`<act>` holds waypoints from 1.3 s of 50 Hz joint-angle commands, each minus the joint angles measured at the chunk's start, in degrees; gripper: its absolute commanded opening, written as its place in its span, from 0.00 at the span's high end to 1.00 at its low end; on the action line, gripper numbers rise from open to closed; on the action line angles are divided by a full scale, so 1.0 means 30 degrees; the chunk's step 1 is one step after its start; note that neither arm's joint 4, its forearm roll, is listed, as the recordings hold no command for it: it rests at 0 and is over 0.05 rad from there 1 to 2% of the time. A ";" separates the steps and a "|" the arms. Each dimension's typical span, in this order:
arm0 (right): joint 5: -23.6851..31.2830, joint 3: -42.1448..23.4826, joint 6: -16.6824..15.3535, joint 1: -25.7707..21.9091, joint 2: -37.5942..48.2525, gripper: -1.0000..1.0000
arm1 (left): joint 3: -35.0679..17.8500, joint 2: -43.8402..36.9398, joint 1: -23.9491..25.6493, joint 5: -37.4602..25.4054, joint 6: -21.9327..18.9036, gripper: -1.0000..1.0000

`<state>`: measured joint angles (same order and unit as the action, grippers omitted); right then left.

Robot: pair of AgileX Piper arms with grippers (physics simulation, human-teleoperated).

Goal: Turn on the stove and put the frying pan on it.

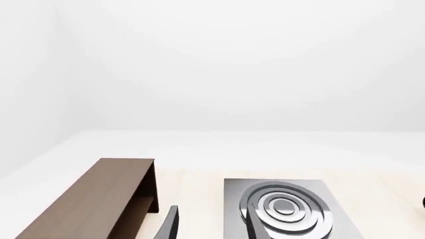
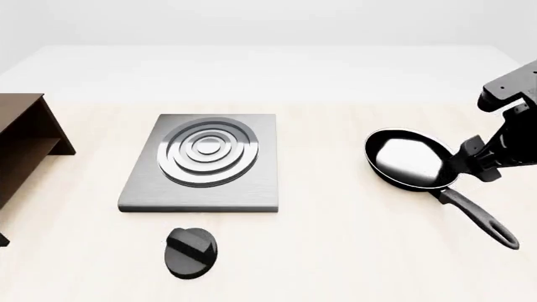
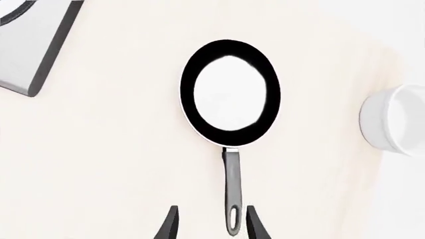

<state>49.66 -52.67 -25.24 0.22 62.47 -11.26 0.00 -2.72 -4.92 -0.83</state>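
Note:
The stove is a grey slab with silver rings, left of the table's centre, and its black knob lies just in front of it. The frying pan sits on the table to the right, with its handle pointing to the front right. My right gripper is open and hangs above the pan's handle; its fingers frame the loop end without touching it. My left gripper is open and empty, looking at the stove. It is out of the front view.
A brown wooden shelf stands at the table's left edge and also shows in the left wrist view. A white bowl sits beside the pan in the right wrist view. A corner of the stove shows there too.

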 commanded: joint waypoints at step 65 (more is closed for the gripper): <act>-0.7157 0.2817 -0.3458 0.3387 0.7308 0.00 | -0.0040 0.0000 0.0061 0.0104 -0.0182 0.00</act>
<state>30.37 -45.21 -36.46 11.22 82.30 -11.37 0.00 -2.55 -4.66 -1.32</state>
